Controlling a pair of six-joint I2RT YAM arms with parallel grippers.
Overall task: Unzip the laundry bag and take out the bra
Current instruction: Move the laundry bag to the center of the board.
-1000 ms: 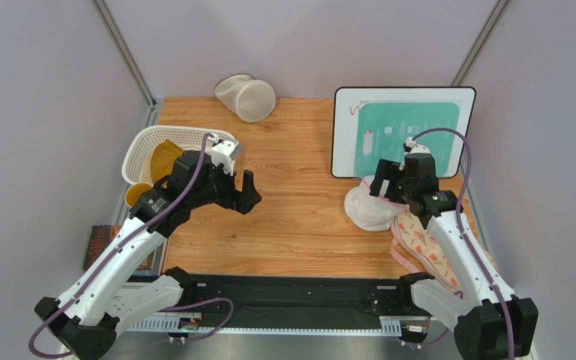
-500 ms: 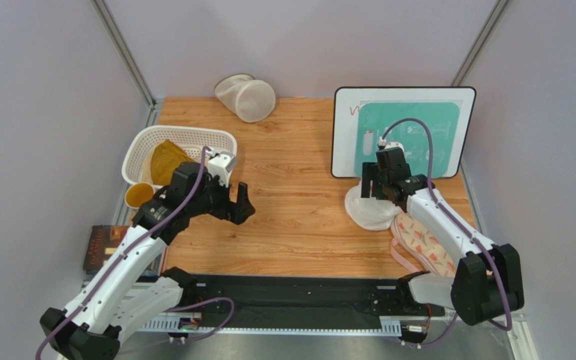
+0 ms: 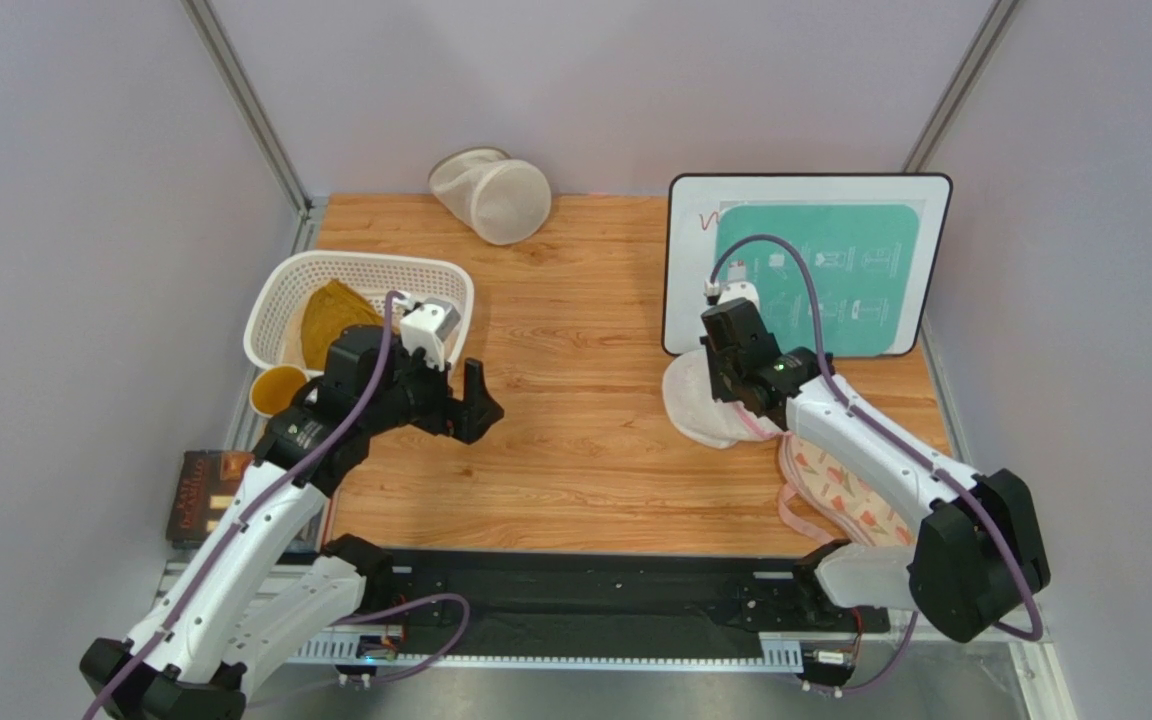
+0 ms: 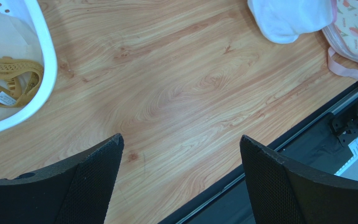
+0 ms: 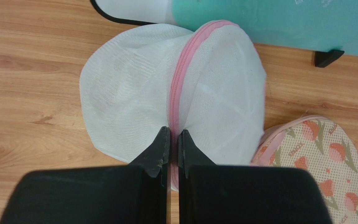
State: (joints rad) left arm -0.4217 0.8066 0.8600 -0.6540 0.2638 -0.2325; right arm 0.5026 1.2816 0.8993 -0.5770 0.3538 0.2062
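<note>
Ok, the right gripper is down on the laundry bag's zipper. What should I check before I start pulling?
1. right gripper closed on the pink zipper trim: ok.
2. Zipper pull between its fingers: cannot tell, hidden.
3. laundry bag zipped along the visible seam: ok.
4. left gripper bracing the bag: not ok; it is open over the bare wooden table, away from the bag.
5. pink tulip-print cloth clear of the bag: not ok, it abuts the edge.
6. Bra inside: cannot tell.
</note>
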